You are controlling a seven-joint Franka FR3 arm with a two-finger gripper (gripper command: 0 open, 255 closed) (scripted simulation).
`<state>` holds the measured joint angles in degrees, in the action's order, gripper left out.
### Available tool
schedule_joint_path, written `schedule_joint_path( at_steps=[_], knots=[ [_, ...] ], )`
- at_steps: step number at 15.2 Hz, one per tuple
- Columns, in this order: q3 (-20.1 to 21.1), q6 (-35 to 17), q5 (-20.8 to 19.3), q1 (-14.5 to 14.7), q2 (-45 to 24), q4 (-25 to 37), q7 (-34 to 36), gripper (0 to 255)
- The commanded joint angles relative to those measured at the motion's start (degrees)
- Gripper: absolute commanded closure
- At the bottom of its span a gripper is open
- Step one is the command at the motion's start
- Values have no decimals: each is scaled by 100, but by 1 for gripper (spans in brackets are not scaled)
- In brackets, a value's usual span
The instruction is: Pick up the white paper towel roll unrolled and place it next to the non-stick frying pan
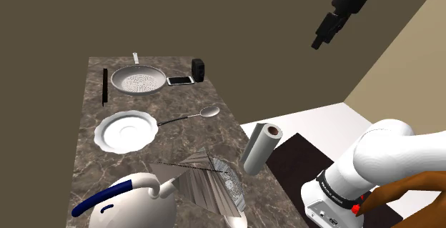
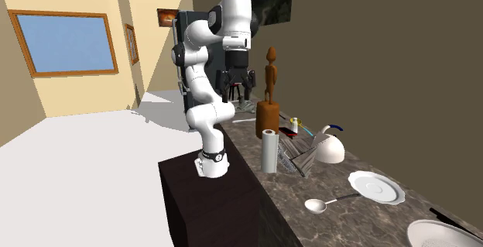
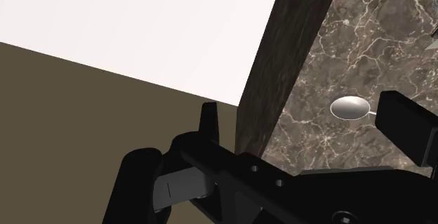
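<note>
gripper (image 1: 317, 45) hangs high in the air w/ nothing in it, up over the long edge of the counter (image 1: 182, 139) on the stand's (image 2: 209, 207) side. fingers (image 3: 209, 121) stand wide apart. btwn them in the wrist view i see that edge of the marble counter and the bowl of a spoon (image 3: 349, 107) lying on it.

paper towel roll (image 1: 261, 148) is white and stands upright right at the same long edge, close to the stand and well below me. i'm not touching it. just beside it, further in on the counter, sits a grey wire rack (image 1: 211, 180), and a white teapot (image 1: 132, 201) w/ a blue handle is on the rack's other side, towards the near end of the counter.

frying pan (image 1: 138, 81) is grey and lies at the far end of the counter, well apart from the roll, w/ its handle pointing at the far edge. a phone (image 1: 180, 81) lies just beside the pan, and a small black box (image 1: 199, 68) stands near the phone at the far corner. a white plate (image 1: 126, 130) sits mid counter btwn pan and teapot, w/ the spoon's handle reaching towards it.
</note>
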<state>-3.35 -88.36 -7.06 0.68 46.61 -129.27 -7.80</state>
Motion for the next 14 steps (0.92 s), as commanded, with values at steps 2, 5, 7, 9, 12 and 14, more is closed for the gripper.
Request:
schedule_joint_path(
  at_steps=[2, 5, 7, 9, 12, 14],
  knots=[
    [76, -65, 70, 21, 79, -176, 110, 0],
    [314, -264, 301, 99, 289, -675, 438, 0],
    [481, -403, 470, 166, 406, -983, 658, 0],
    [656, -550, 651, 245, 501, -1272, 880, 0],
    [938, -788, 948, 382, 600, -1668, 1214, 0],
    [1139, -962, 1162, 484, 632, -1905, 1436, 0]
  ],
)
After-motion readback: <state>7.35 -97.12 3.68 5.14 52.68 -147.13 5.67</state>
